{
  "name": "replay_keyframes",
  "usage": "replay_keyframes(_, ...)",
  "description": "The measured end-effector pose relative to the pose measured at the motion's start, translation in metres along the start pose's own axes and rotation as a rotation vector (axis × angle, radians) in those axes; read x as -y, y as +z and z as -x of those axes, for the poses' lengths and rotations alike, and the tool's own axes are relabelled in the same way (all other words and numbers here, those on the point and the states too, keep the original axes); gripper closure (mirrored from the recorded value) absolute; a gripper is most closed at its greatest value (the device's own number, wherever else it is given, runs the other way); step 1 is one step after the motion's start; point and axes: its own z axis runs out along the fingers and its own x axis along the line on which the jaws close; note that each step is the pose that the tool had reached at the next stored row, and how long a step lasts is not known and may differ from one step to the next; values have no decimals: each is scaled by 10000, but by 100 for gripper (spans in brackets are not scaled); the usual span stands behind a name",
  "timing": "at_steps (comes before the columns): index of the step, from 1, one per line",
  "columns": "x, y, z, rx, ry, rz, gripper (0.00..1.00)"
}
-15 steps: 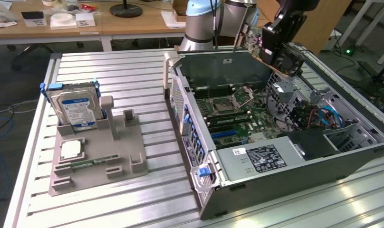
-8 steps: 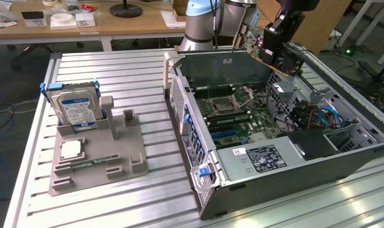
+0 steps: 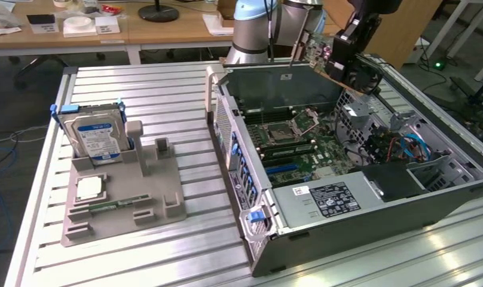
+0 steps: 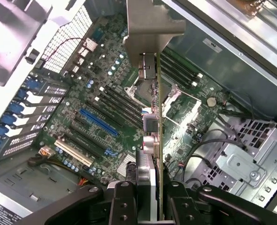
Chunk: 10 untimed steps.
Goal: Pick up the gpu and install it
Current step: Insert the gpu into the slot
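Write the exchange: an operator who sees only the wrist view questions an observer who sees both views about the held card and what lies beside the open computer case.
Operator: How high is the card?
Observer: The thin green-and-black gpu with its silver bracket hangs in the gripper over the far part of the open dark-grey computer case, above the motherboard.
Operator: What lies beside the case?
Observer: A boxy silver hard drive with a blue-white label stands upright in a grey moulded holder, toward the exterior view's left.

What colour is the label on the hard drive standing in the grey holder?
Blue and white. The hard drive's label shows best in the exterior view.
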Motion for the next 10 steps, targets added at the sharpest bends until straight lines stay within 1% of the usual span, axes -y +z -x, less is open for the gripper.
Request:
replay_keyframes(1,0,0,0,-1,-253,10,72)
replay_keyframes(10,0,0,0,-9,-1032,36,72)
